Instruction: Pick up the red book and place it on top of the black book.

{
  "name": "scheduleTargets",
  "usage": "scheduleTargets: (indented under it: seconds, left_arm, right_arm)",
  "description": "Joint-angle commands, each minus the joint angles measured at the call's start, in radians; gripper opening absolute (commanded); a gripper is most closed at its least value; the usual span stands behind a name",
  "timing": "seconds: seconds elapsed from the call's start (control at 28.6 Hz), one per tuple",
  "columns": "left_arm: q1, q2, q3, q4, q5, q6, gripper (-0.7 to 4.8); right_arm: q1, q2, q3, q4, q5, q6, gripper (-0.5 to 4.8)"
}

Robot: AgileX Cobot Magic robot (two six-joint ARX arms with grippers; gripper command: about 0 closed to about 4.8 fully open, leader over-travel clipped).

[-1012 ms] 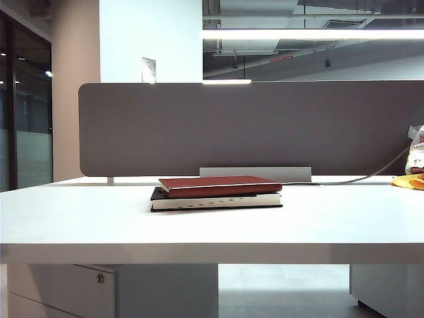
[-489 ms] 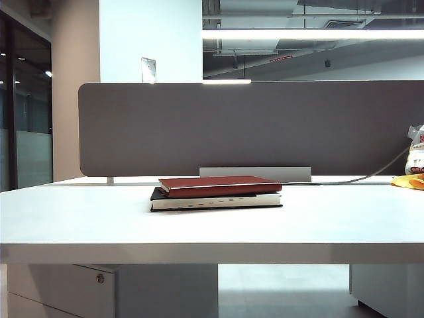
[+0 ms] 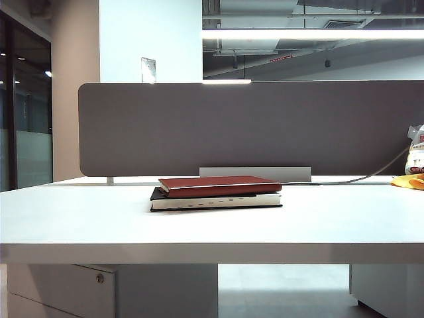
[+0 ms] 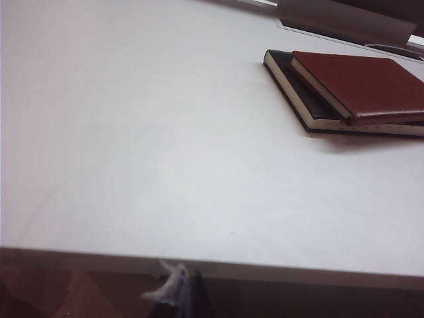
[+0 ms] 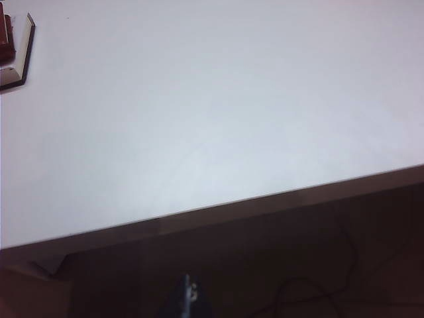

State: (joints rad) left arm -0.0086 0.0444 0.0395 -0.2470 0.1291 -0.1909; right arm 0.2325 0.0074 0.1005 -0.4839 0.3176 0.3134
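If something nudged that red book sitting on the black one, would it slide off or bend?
The red book looks like a thin hardcover lying flat, so it would probably stay stiff. Its plain cover looks smooth, so it might slide across the black book rather than tip. Both grippers, left and right, sit back above the table edge, touching nothing.

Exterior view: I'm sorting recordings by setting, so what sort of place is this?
Probably an open-plan office: a white desk with a grey divider screen, a drawer unit beneath, and exposed ceiling strip lights.
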Motion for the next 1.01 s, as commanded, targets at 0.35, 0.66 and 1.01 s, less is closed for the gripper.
scheduleTargets:
  seconds: [0.35,0.66,1.01]
  left_arm:
    - [-0.002,0.001,-0.006,-0.005,-0.002,0.008,-0.06]
    - [0.0,-0.021,-0.006,-0.005,-0.002,0.008,-0.06]
    - [0.001,-0.041,-0.006,-0.002,-0.002,0.008,-0.06]
  right_arm:
    - [0.0,0.0,0.002,0.018,0.001,-0.003,-0.01]
    - [-0.009,-0.005,0.002,0.021,0.0,-0.003,-0.01]
    - [-0.212,-0.005,0.002,0.021,-0.005,-0.003,-0.01]
